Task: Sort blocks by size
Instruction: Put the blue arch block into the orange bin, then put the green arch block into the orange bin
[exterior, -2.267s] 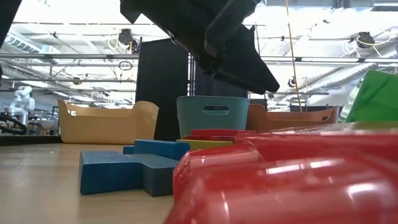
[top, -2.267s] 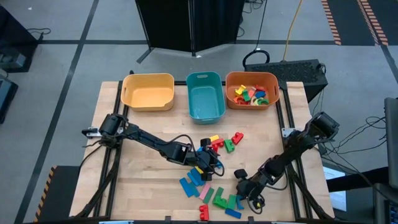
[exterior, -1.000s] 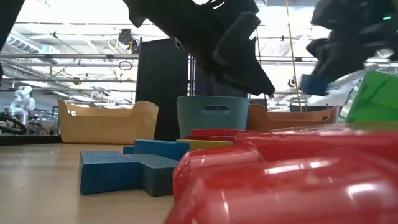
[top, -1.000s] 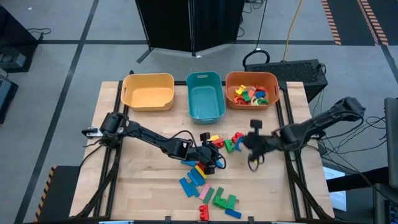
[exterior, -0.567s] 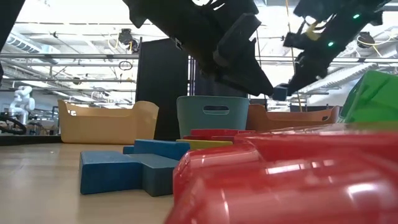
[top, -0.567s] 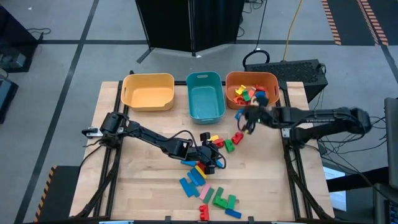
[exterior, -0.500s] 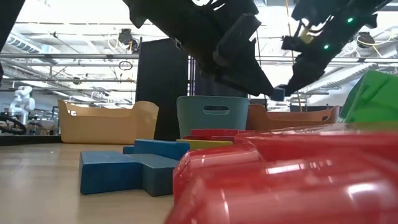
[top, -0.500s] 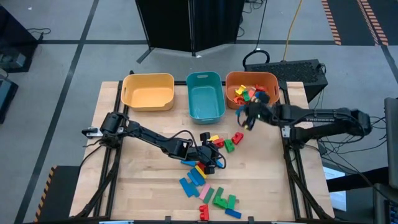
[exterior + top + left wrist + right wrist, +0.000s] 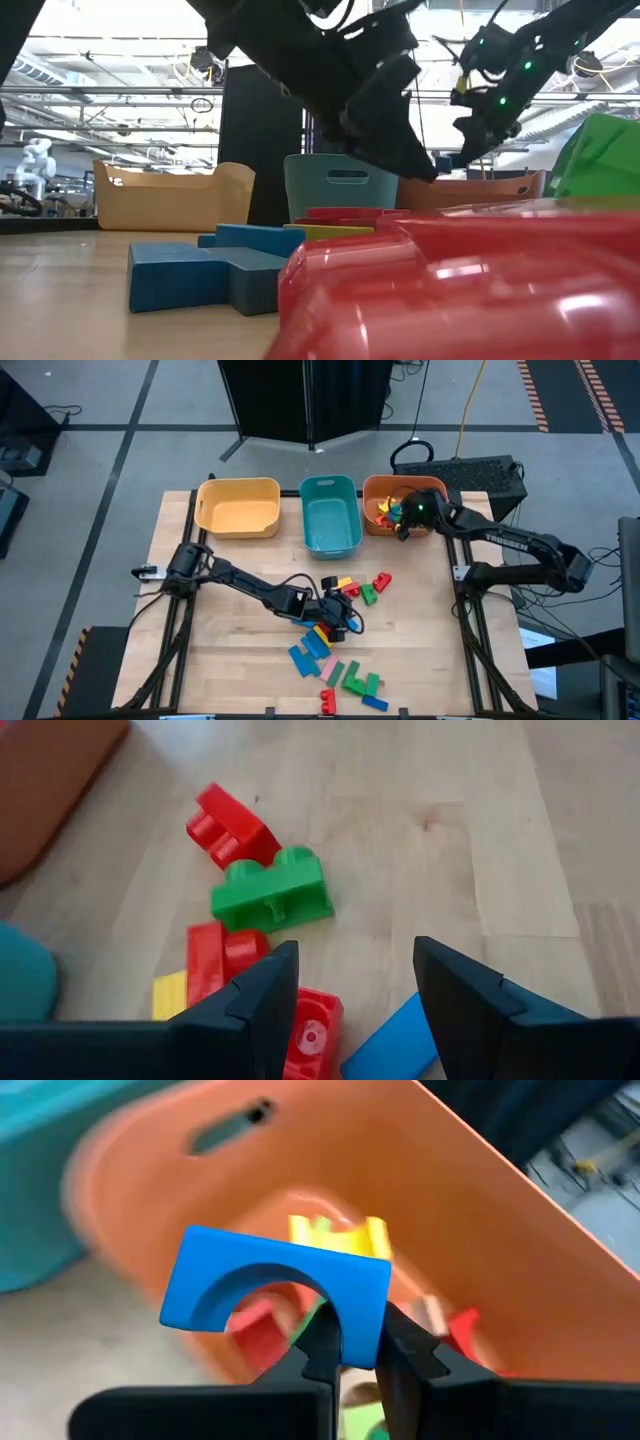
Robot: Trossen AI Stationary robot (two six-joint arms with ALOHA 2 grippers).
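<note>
My right gripper (image 9: 405,528) is at the orange bin (image 9: 378,492), at its near rim, shut on a blue arch-shaped block (image 9: 275,1290). The bin holds several small coloured blocks (image 9: 392,510). My left gripper (image 9: 350,990) stands open low over the loose blocks in the middle of the table. A red block (image 9: 310,1035) and a blue block (image 9: 395,1040) lie just below its fingers. A green brick (image 9: 272,892) and two red bricks (image 9: 230,825) lie flat on the wood beyond. More blocks (image 9: 340,670) lie toward the near edge. My right gripper pinches one leg of the blue arch (image 9: 362,1330) between its two fingers. The fingers come slanting down from the table's right side. The arch is lifted clear above the orange bin, with its hollow side turned toward the fingers.
A yellow bin (image 9: 238,506) and a teal bin (image 9: 330,512) stand beside the orange one along the far edge. In the low view a large red block (image 9: 450,290) and a blue block (image 9: 200,275) fill the foreground. Bare wood lies at the table's left.
My right gripper has swung from the table's near edge, right of the middle, toward the far edge, turning as it went, and now hangs at the orange bin. The blue arch block has travelled with it, lifted clear all the way.
</note>
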